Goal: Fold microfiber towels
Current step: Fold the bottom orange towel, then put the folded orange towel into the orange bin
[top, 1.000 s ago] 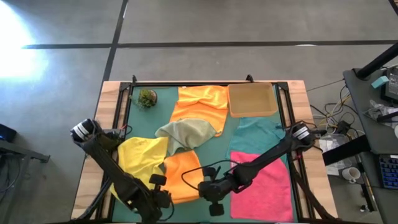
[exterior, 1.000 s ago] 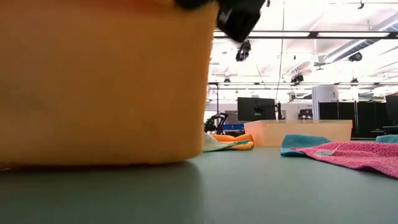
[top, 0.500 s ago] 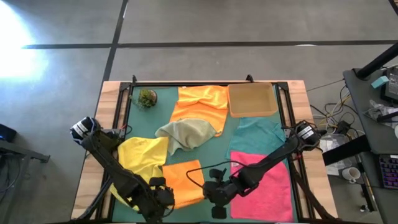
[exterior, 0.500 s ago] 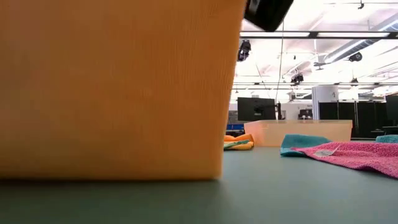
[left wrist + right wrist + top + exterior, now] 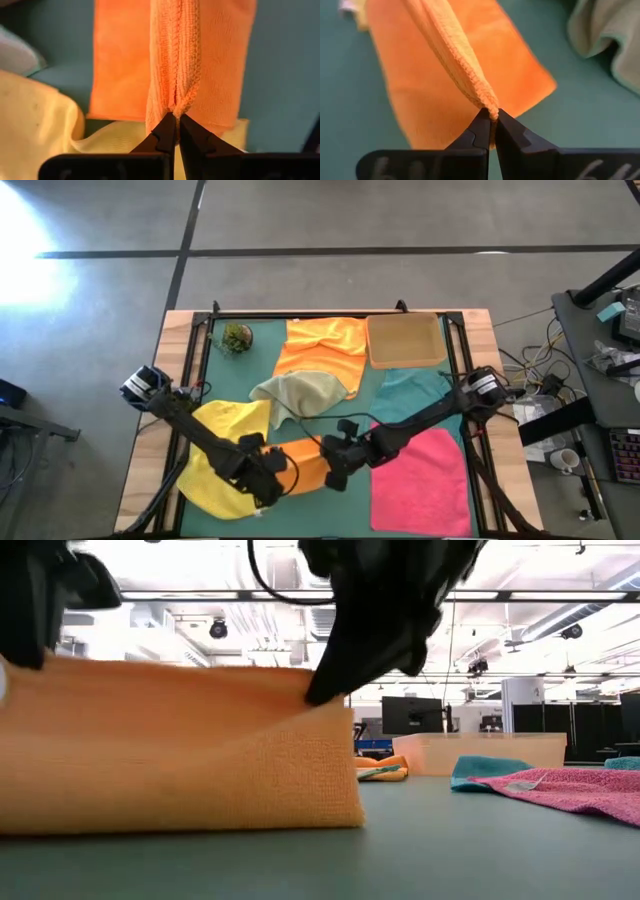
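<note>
Both grippers are pinched shut on the same orange towel point(image 5: 305, 463) at the near middle of the green mat point(image 5: 358, 408). Left gripper point(image 5: 175, 119) clamps one corner of the doubled edge, fingertips tight together with the hem squeezed between them; right gripper point(image 5: 490, 116) clamps the other corner the same way. In the high view the left gripper point(image 5: 272, 477) and right gripper point(image 5: 335, 470) sit at opposite ends of the orange towel, which lies as a narrow folded strip between them. In the low view the orange towel point(image 5: 180, 755) is doubled over, top edge held up by the grippers, lower layers resting on the mat. The yellow towel point(image 5: 225, 435) lies bunched just beside it on the left side and partly under the left arm. The pink towel point(image 5: 418, 480) lies flat just to the right. The olive green towel point(image 5: 300, 395) is crumpled mid-mat, the second orange towel point(image 5: 325, 345) is rumpled at the far edge, and the teal towel point(image 5: 412, 392) lies between the tan tray point(image 5: 405, 340) and the pink towel. The small green plant ball point(image 5: 237, 337) sits at the far left corner.
</note>
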